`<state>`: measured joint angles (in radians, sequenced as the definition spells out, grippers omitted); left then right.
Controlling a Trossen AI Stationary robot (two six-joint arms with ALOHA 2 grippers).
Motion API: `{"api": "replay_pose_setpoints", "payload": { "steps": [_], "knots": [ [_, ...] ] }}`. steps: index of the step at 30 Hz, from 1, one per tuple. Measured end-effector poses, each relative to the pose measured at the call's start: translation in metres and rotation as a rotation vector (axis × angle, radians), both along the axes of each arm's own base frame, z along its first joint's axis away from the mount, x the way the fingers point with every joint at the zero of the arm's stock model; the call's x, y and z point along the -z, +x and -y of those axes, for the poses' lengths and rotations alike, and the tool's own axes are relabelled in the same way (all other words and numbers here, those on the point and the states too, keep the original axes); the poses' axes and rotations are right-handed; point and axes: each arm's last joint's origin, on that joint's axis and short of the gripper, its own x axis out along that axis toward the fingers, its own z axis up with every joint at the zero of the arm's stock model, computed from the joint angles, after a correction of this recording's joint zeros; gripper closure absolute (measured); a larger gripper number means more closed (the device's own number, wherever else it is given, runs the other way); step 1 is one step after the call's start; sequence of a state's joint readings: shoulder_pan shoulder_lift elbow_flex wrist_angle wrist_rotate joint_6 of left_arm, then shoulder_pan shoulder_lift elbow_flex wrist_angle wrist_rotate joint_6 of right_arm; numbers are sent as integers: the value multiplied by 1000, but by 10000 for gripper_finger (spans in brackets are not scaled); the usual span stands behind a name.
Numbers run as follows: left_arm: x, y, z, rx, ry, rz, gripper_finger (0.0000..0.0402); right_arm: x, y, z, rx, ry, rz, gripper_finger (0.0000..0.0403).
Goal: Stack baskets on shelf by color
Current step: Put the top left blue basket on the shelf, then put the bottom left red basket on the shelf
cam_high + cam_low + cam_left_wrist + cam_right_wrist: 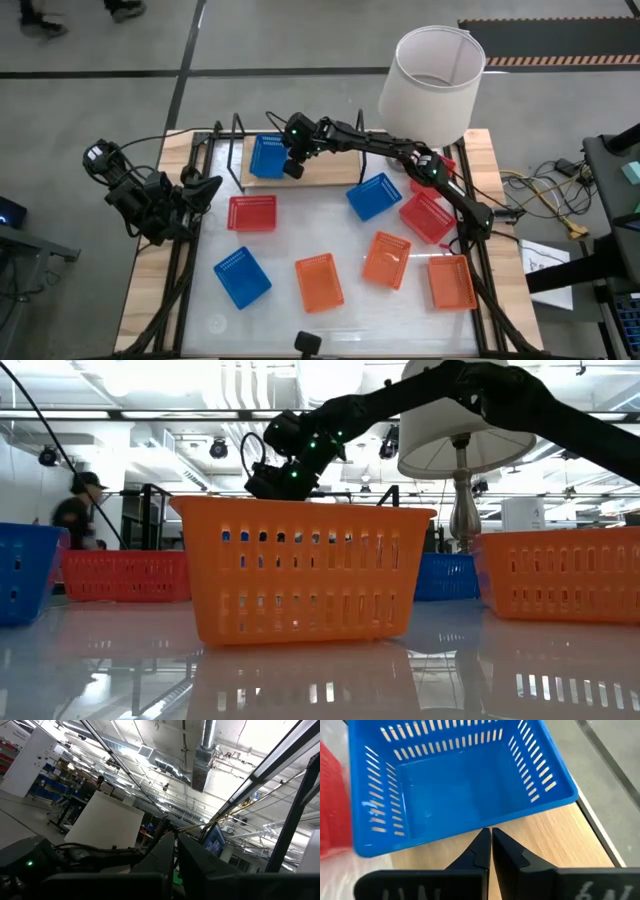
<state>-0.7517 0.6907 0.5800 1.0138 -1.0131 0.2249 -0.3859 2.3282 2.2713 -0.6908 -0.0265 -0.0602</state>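
The right gripper (487,837) is hovering over the light-wood shelf (335,167) at the far side of the table, its jaws clenched together on nothing, just beside a blue basket (267,157) that is sitting upright on the shelf's left end. In the right wrist view that basket (460,780) is lying directly ahead of the closed fingertips, its near rim right at them, with no bare wood showing between.

The left gripper (205,188) is waiting at the table's left edge, folded back and pointing up toward the ceiling; its jaws are pressed shut and holding nothing.

The other 8 baskets are lying on the white tabletop (330,235). A red basket (252,213) is resting just in front of the shelf's left end, and a 2nd blue basket (241,277) is sitting nearer the front left. A 3rd blue basket (373,196) is lying just off the shelf's right end, with a red basket (427,217) beside it and another red one (434,175) partly hidden under the right arm near the lamp (432,70). 3 orange baskets are spread along the front: 1 in the middle (319,282), 1 tilted to its right (386,260), and 1 by the right edge (451,283).

In the low view the middle orange basket (300,570) is filling the foreground, with the right arm reaching across above it.
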Motion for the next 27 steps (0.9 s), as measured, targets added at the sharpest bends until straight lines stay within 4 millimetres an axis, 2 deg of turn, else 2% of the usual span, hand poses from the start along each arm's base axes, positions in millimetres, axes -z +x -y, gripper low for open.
{"api": "replay_pose_setpoints", "payload": {
  "steps": [5, 11, 16, 23, 27],
  "knots": [
    [0, 0, 0, -13, -11, -11, 395, 4, -1, -1, -13, 4, -36, 394],
    [1, 0, -1, -27, -24, -23, 395, 2, 15, 4, 9, -42, 143, 394],
    [1, 0, -1, -28, -25, -24, 395, -1, 8, 2, 29, -6, 93, 394],
    [1, 0, -1, -42, -47, -37, 395, -31, -5, -8, -3, 6, 29, 394],
    [3, 2, 0, -45, -44, -46, 395, -74, -19, -32, -52, -15, 48, 394]
  ]
}}
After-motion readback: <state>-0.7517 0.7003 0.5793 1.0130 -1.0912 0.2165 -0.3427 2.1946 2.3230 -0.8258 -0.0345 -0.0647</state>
